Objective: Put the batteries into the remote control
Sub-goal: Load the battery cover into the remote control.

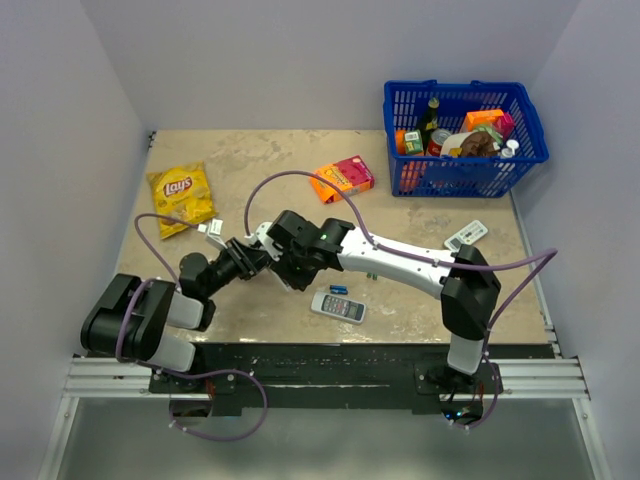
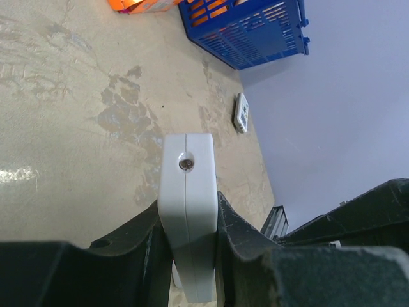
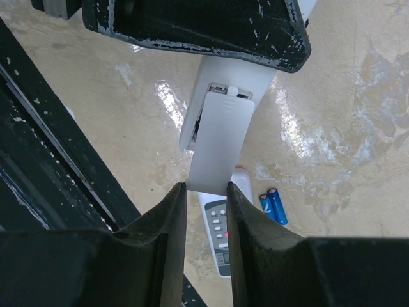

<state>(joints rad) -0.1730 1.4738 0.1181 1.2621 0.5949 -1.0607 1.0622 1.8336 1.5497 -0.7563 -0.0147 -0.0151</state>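
The remote (image 2: 186,192) is held above the table (image 3: 332,96), clamped across its thickness by the left end effector (image 2: 186,220). Its back faces the right end effector (image 3: 206,192), which comes down on it from above. That one is closed on the tip of the cover (image 3: 220,134), which sits askew, partly out of the remote's back. A pull along the remote's long axis should free it.

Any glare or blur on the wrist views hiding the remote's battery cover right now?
Right wrist: glare patches on the table beside the remote control, but its battery cover reads sharp. Left wrist: remote's end crisp, left gripper dark with little detail. Top external: even light, soft shadows, no strong glare.
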